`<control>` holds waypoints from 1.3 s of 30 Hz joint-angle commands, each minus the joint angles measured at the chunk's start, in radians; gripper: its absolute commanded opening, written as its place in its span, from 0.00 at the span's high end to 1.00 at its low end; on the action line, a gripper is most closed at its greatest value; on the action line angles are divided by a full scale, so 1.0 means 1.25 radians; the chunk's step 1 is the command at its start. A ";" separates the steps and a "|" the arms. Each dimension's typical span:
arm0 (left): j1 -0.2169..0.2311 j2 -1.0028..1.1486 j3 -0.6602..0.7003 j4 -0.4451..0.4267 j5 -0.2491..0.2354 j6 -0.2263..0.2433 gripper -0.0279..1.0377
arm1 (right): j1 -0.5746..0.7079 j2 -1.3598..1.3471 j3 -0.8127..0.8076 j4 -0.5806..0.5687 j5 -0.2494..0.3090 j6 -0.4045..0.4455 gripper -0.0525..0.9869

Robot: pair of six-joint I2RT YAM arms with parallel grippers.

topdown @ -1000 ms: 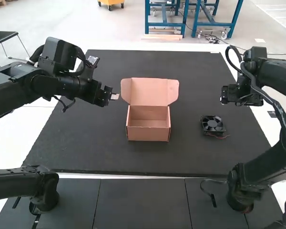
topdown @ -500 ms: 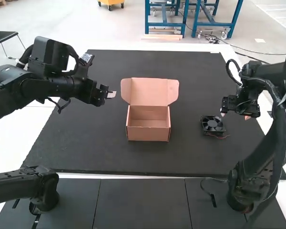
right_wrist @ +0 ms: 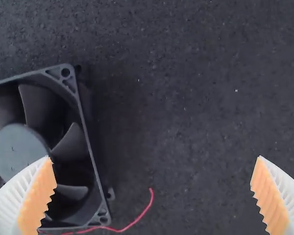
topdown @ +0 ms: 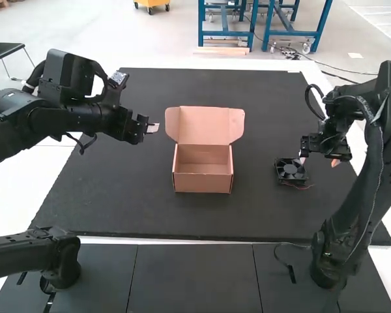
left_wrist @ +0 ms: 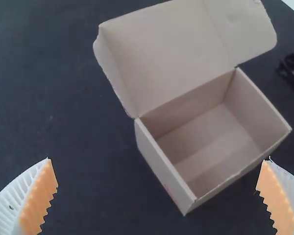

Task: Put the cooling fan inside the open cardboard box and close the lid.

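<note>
Step in hand: the approach to the pick, by my reading; the fan is not yet gripped and the box holds nothing
Cooling fan [topdown: 291,171]: lies flat on the black mat [topdown: 117,189], at 3 o'clock from the cardboard box [topdown: 203,176] and apart from it; a thin red wire [right_wrist: 137,215] trails from its frame
Cardboard box: upright and open at mid-mat; its lid [topdown: 205,124] stands up from the 12 o'clock wall; the inside is bare
Right arm [topdown: 362,130]: hangs over the fan's 3 o'clock side; its jaws are spread wide and hold nothing; in the right wrist view one orange pad [right_wrist: 36,196] sits over the fan's frame and the other over bare mat, so the fan is off-centre between them
Left arm [topdown: 65,117]: poised at 9 to 10 o'clock from the box, near the lid's edge without touching it; jaws wide, empty, pointed at the box
Next move: probably calls for shifting the right jaws toward 9 o'clock until the pads straddle the frame, then lowering and closing on two opposite edges; a flat fan offers little edge, so the pads likely need to go close to the mat
Risk: the wire may drag or snag on the box wall
</note>
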 commanded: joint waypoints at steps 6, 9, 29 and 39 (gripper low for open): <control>-0.001 -0.008 0.006 0.007 -0.005 0.008 0.07 | -0.012 0.054 0.047 -0.024 -0.006 -0.012 0.08; -0.001 -0.008 0.006 0.008 -0.005 0.008 0.07 | -0.012 0.068 0.054 -0.041 -0.006 -0.013 0.08; 0.004 -0.008 0.025 0.007 -0.005 0.003 0.07 | -0.012 0.123 0.082 -0.050 0.015 -0.008 0.08; 0.004 -0.008 0.030 0.009 -0.005 0.002 0.07 | -0.008 0.156 0.099 -0.096 0.026 -0.014 0.08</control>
